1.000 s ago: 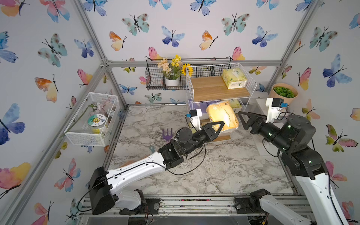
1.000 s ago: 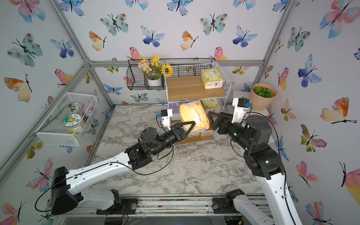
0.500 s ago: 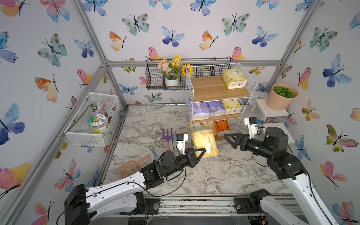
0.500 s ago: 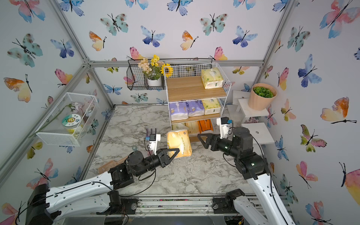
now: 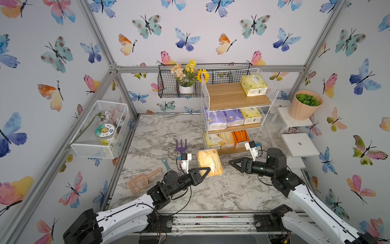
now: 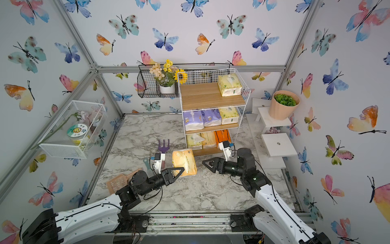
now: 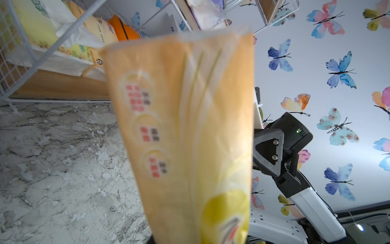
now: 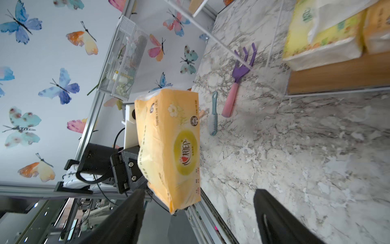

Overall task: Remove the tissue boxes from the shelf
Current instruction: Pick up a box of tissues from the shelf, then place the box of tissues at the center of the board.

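My left gripper (image 5: 206, 169) is shut on one end of a peach-orange tissue pack (image 5: 209, 161), holding it upright well above the marble floor in front of the shelf (image 5: 236, 97). In the left wrist view the pack (image 7: 190, 126) fills the middle and hides the jaws. My right gripper (image 5: 231, 164) stands open to the pack's right, pointing at it, with nothing between its fingers (image 8: 135, 207). On the shelf, a yellow pack (image 5: 254, 85) lies on top. Two purple packs (image 5: 216, 120) and a yellow-green one (image 5: 251, 115) fill the middle board. Pale yellow packs (image 5: 212, 140) and a bright orange one (image 5: 240, 137) sit below.
A purple rake (image 5: 181, 145), a teal brush (image 5: 166, 164) and a peach scoop (image 5: 141, 182) lie on the floor left of my left arm. A black wire basket with flowers (image 5: 168, 88) hangs behind; a white mesh basket (image 5: 95, 147) is on the left wall. White steps (image 5: 299, 144) and a plant pot (image 5: 304, 107) stand right.
Both arms have drawn back from the shelf toward the front and come down. The left gripper carried the peach-orange pack with it. The right gripper's jaws have spread wider.
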{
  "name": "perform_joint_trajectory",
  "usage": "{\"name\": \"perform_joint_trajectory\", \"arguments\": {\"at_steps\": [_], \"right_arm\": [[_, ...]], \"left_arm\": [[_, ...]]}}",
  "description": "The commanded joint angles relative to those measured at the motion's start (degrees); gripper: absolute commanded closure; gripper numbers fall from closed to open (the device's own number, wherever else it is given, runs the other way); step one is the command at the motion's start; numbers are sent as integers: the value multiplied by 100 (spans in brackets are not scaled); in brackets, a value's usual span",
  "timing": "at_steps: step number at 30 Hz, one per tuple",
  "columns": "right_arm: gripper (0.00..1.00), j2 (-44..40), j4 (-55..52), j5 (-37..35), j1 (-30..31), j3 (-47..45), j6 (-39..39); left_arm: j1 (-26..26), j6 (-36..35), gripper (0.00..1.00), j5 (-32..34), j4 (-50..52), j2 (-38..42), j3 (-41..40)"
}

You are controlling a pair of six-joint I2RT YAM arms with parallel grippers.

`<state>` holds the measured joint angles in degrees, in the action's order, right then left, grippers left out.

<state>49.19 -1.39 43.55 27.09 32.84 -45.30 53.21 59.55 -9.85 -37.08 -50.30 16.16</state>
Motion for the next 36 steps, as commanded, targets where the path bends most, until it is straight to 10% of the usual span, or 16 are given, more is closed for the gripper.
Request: {"name": "perform_joint_trajectory", "arguments": {"at_steps": [1, 14, 24, 32, 36], "right_arm": [[14, 191, 788, -43, 402, -106, -224], [19, 937, 1881, 142, 748, -313, -548], [46, 1026, 2404, 110, 848, -489, -873], [63, 907, 2361, -94, 859, -596, -911], [66, 758, 1996, -443, 864, -724, -820]], "left_arm": [[-46, 127, 71, -565, -862, -70, -77], [-220, 606, 72, -1391, -2841, -1158, -535], [-222, 661, 71, -1591, -3285, -1576, -502], [-232, 644, 2, -1071, -2595, -1377, -534], [-315, 603, 1, -11, -960, -575, -596]]}}
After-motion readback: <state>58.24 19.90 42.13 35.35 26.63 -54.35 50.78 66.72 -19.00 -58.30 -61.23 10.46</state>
